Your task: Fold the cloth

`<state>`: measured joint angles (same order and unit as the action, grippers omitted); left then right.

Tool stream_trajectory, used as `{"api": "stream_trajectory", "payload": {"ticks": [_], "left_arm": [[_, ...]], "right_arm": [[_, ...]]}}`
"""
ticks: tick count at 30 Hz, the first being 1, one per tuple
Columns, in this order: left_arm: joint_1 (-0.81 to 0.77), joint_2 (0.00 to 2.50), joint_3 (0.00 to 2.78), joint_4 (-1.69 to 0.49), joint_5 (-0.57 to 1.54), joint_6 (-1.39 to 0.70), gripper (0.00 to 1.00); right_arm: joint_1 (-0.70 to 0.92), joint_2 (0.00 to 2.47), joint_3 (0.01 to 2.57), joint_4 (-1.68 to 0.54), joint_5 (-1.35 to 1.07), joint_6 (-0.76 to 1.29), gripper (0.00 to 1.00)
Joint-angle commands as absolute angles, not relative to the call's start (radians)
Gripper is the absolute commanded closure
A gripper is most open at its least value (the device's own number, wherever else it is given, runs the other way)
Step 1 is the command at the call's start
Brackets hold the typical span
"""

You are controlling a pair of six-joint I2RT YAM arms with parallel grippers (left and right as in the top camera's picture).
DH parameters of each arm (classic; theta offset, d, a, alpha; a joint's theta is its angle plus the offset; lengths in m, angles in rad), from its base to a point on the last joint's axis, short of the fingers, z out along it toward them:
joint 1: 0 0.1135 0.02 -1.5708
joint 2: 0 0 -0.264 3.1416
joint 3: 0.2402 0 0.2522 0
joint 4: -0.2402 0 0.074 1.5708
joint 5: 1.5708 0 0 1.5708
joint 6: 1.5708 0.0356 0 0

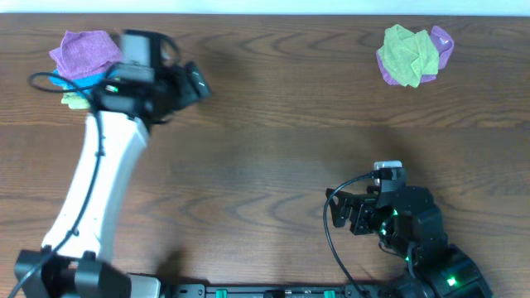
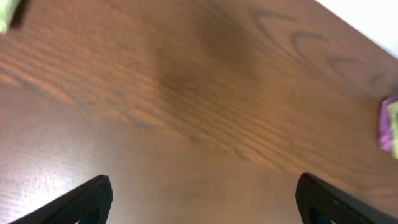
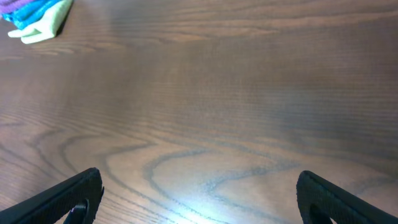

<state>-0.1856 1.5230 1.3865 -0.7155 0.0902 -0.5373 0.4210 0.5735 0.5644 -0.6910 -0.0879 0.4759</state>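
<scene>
A folded purple cloth (image 1: 83,51) lies on top of a stack at the far left, over a blue cloth (image 1: 60,80) and a yellow-green cloth (image 1: 74,101). This stack also shows in the right wrist view (image 3: 31,12). A second purple cloth (image 1: 443,41) lies crumpled at the far right, mostly under a yellow-green cloth (image 1: 406,54); it shows at the edge of the left wrist view (image 2: 387,127). My left gripper (image 1: 195,83) (image 2: 202,199) is open and empty, just right of the stack. My right gripper (image 1: 338,211) (image 3: 199,196) is open and empty near the front.
The wooden table (image 1: 265,141) runs between the two piles. The white left arm (image 1: 99,174) slants from the front left corner to the stack. A black cable (image 1: 331,240) loops by the right arm.
</scene>
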Motion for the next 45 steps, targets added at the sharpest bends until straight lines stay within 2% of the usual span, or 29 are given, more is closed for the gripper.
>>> {"api": "stream_trajectory", "payload": {"ticks": [1,9,15,18,23,31,45], "left_arm": [[-0.243,1.396,1.251,-0.636,-0.128,-0.516,0.05],[-0.194,1.008,0.731,-0.328,-0.13,-0.517,0.05],[-0.03,0.624,0.451,-0.373,-0.13,-0.513,0.05],[0.011,0.475,0.374,-0.419,-0.121,-0.447,0.05],[0.026,0.293,0.299,-0.535,-0.076,-0.323,0.05],[0.026,0.182,0.288,-0.719,-0.077,-0.155,0.05],[0.026,0.038,0.222,-0.857,-0.09,-0.107,0.05]], "right_arm": [[0.412,0.569,0.559,-0.692,-0.075,0.493,0.01],[0.412,0.569,0.559,-0.692,-0.075,0.493,0.0],[0.412,0.569,0.559,-0.692,-0.075,0.493,0.01],[0.412,0.569,0.559,-0.692,-0.075,0.493,0.01],[0.412,0.569,0.559,-0.692,-0.075,0.493,0.01],[0.412,0.569,0.559,-0.692,-0.075,0.493,0.01],[0.412,0.569,0.559,-0.692,-0.075,0.493,0.01]]}}
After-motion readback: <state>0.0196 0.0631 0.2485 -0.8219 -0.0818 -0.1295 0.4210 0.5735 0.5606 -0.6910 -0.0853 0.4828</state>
